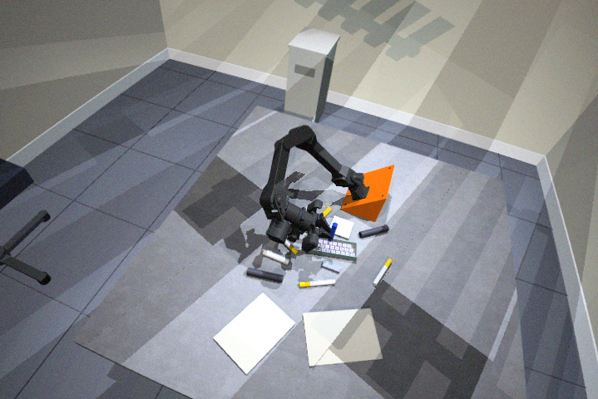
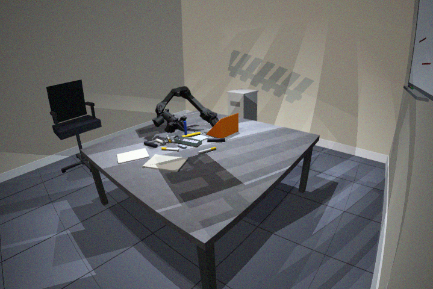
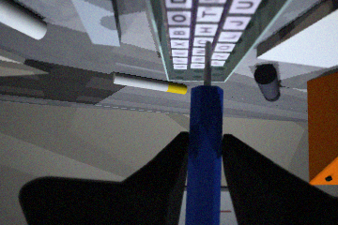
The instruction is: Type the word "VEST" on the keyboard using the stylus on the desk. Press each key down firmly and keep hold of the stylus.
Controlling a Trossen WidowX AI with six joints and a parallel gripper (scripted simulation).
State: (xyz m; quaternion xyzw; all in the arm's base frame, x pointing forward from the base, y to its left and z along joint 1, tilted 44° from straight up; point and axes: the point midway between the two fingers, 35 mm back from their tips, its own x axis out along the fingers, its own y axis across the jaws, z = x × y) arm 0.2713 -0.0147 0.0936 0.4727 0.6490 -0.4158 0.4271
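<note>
My gripper (image 1: 331,233) (image 2: 185,129) (image 3: 205,140) is shut on the blue stylus (image 1: 334,226) (image 2: 185,125) (image 3: 206,110), which stands roughly upright in the top and exterior views. Its thin grey tip points at the keyboard. The green-framed keyboard (image 1: 355,253) (image 2: 200,142) (image 3: 253,42) lies under the gripper, with rows of white keys. In the wrist view the tip overlaps the middle line of letters, just beyond the H key. Whether the tip touches a key cannot be told. The arm hides the keyboard's left part in the top view.
An orange wedge (image 1: 377,188) (image 2: 225,126) (image 3: 329,127) stands behind, with a white pad (image 1: 343,227) and a dark cylinder (image 1: 373,230) (image 3: 268,82) nearby. A small grey-blue block (image 1: 331,266), several markers and another dark cylinder (image 1: 264,274) lie around the keyboard. Two sheets lie farther forward.
</note>
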